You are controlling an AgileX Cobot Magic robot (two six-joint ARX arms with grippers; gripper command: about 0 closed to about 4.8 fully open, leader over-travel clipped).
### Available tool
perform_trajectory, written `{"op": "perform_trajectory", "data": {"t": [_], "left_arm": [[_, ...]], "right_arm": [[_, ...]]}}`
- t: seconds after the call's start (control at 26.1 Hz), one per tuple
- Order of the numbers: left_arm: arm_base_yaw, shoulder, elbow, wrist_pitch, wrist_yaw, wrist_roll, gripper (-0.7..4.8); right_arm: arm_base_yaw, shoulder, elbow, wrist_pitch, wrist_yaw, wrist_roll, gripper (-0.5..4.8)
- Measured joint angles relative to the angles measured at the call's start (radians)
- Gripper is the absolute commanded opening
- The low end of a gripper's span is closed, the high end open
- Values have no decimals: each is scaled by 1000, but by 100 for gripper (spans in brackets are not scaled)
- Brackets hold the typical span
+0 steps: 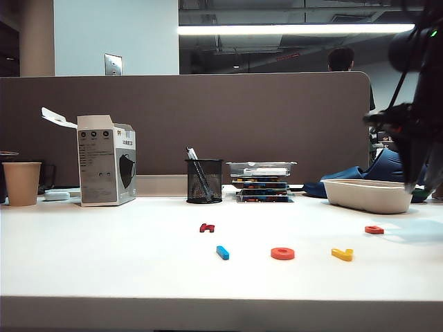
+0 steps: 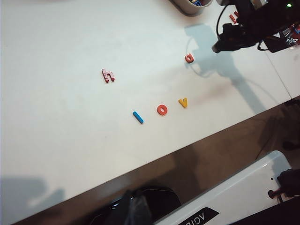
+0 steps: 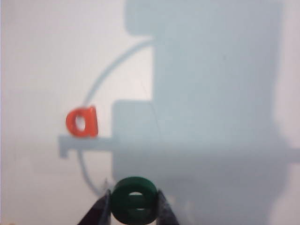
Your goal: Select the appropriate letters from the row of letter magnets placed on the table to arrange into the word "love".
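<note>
1 green letter e (image 3: 135, 200) pinched in right tool (image 3: 134, 206); left tool unseen.

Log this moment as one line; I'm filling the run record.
right pincer: shut on green e, above table | left pincer: unseen | blue l, orange o, yellow v in a row

On the white table (image 1: 104, 263) lie a dark red letter (image 1: 206, 227), blue bar (image 1: 222, 252), orange ring (image 1: 282, 254) and yellow letter (image 1: 342, 254). The right gripper (image 1: 421, 185) hangs blurred above an orange-red letter (image 1: 374, 229).
</note>
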Motion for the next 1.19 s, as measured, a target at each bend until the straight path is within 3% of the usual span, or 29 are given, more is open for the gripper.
{"op": "perform_trajectory", "data": {"t": [0.31, 0.46, 0.69, 1.19], "left_arm": [[0, 0, 0, 0, 0, 0, -5], [0, 0, 0, 0, 0, 0, -5], [0, 0, 0, 0, 0, 0, -5], [0, -1, 0, -1, 0, 0, -5]], "right_arm": [[9, -193, -254, 53, -4, 95, 104], [94, -275, -406, 136, -4, 181, 104], [215, -271, -461, 265, 0, 285, 104], [222, -197, -464, 315, 21, 311, 104]]}}
